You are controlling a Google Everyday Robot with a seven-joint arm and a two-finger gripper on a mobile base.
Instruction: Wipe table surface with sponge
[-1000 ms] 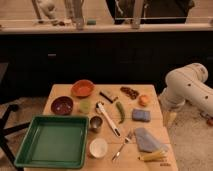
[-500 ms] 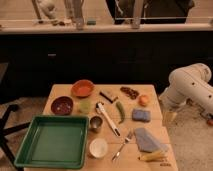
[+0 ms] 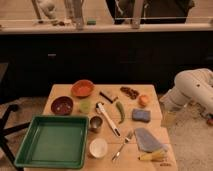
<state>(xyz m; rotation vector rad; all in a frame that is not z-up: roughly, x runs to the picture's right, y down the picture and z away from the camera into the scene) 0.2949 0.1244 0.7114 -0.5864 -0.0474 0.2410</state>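
The sponge (image 3: 141, 115), a small blue block, lies on the right part of the table surface (image 3: 65, 92), a light wooden top. It sits between an orange fruit (image 3: 144, 100) and a flat blue-grey cloth (image 3: 148, 138). My white arm (image 3: 192, 87) stands folded beside the table's right edge, apart from the sponge. The gripper (image 3: 168, 105) is at the arm's lower end, next to the table's right rim and above the floor. Nothing on the table is touched by it.
A green tray (image 3: 22, 150) fills the front left. An orange bowl (image 3: 82, 88), a dark red bowl (image 3: 62, 105), a metal cup (image 3: 96, 123), a white bowl (image 3: 98, 147), a white brush (image 3: 107, 117), a green pepper (image 3: 120, 112) and a fork (image 3: 122, 145) crowd the middle. A dark counter runs behind.
The arm has drifted slightly to the right. Nothing on the table has moved.
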